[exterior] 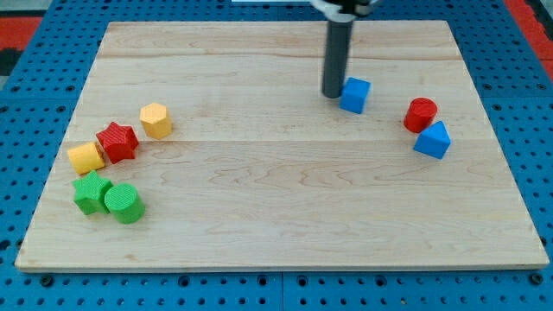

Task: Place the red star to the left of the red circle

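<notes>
My tip (333, 94) sits down on the pale wooden board (276, 216), and it is a plain dark rod, smooth and round, with no jaws to open or close; it holds nothing. Just to its right is the blue cube (354, 94), so close that I cannot tell if rod and block touch.

Taking that blue cube as the landmark: right of it and a touch lower stands the red circle (421, 114), a short cylinder, and just below-right of that, touching or nearly so, the blue triangle (433, 140).

Far to the cube's left and lower is the red star (117, 142), well apart from my tip. It is wedged between the yellow hexagon (156, 120) up-right and a yellow block (86, 158) down-left. Lower still, the green star (91, 192) presses against the green cylinder (123, 203).

All blocks look plain and smooth; blue pegboard (34, 86) frames the board.
</notes>
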### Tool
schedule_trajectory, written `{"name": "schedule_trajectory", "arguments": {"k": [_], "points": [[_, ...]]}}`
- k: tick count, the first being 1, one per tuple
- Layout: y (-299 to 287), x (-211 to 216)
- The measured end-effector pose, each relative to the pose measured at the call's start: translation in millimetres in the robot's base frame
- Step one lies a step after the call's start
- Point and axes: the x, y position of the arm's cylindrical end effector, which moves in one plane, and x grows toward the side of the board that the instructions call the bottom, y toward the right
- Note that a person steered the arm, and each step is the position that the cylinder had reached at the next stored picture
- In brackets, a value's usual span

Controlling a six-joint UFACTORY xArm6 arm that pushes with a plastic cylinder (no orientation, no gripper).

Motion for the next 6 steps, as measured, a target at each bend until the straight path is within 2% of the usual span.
{"name": "schedule_trajectory", "arguments": {"k": [1, 2, 3, 4, 5, 6], "points": [[53.4, -0.3], [32.3, 2.0], [-72.0, 50.8], [-142.0, 133.4], [-241.8, 160.6], [-300.2, 142.1]]}}
